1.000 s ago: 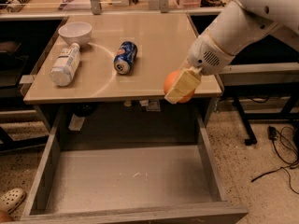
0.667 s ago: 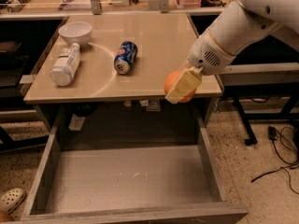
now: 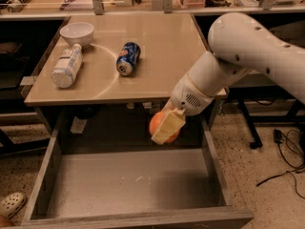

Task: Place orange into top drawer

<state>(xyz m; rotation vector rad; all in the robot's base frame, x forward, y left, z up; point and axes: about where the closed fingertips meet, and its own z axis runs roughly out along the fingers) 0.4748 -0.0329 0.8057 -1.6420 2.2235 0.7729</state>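
The orange (image 3: 156, 124) is round and orange, held in my gripper (image 3: 165, 128), whose pale fingers (image 3: 167, 126) are shut on it. It hangs in the air over the back right part of the open top drawer (image 3: 128, 185), just below the table's front edge. The drawer is pulled out wide, with a smooth grey bottom and low wood-grain walls. My white arm reaches in from the upper right. Part of the near side of the orange is hidden behind the finger.
On the beige table (image 3: 157, 51) lie a blue soda can (image 3: 127, 58) and a white bottle (image 3: 66, 66), both on their sides, and a white bowl (image 3: 76, 33) stands at the back left. Cables (image 3: 286, 151) lie on the floor right. A shoe (image 3: 11, 204) is at lower left.
My gripper has carried the orange down and to the left, from the table's front right edge to below the tabletop, over the drawer's back right part.
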